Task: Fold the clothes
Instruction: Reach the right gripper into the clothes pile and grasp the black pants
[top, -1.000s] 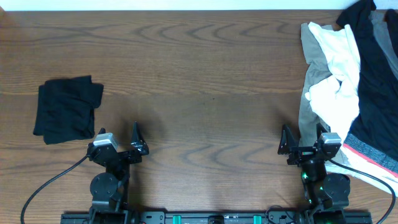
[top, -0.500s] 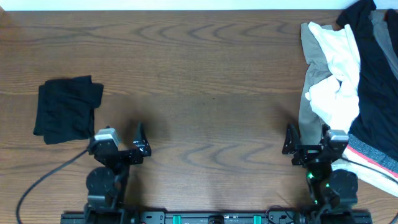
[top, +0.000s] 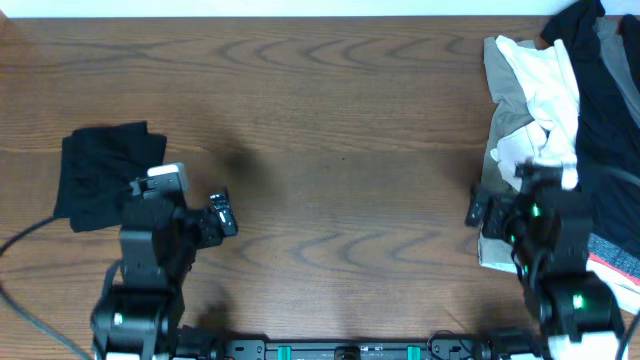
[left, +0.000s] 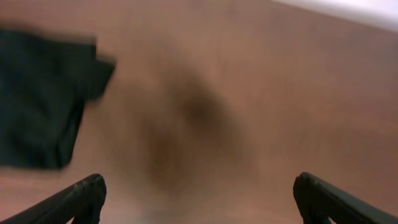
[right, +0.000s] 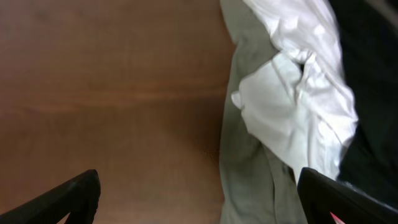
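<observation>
Clothes (top: 560, 130) lie in a loose heap at the right edge of the table (top: 340, 110). A crumpled white garment (top: 548, 95) rests on a khaki garment (top: 498, 135), and to their right are dark navy trousers (top: 612, 120), whose grey, red-edged waistband (top: 622, 262) shows at the near end of the pile. One black garment (top: 100, 175) lies well apart from the rest, far over on the left side of the table, flat and roughly square with a ragged right edge. The right gripper (right: 199, 186) hangs at the near left border of the heap with its jaws wide apart and nothing between them. In its wrist view one fingertip sits over bare wood and the other over the khaki and white cloth (whether it touches the fabric cannot be told). The left gripper (left: 199, 190) is just beside the black garment's near right corner, and its jaws too are spread wide and empty. Its wrist view is blurred, with the black cloth at the upper left and plain brown wood between the two fingertips. From overhead, that arm's wrist overlaps the garment's right edge, and a dark cable (top: 25, 240) trails off toward the table's near left side.
</observation>
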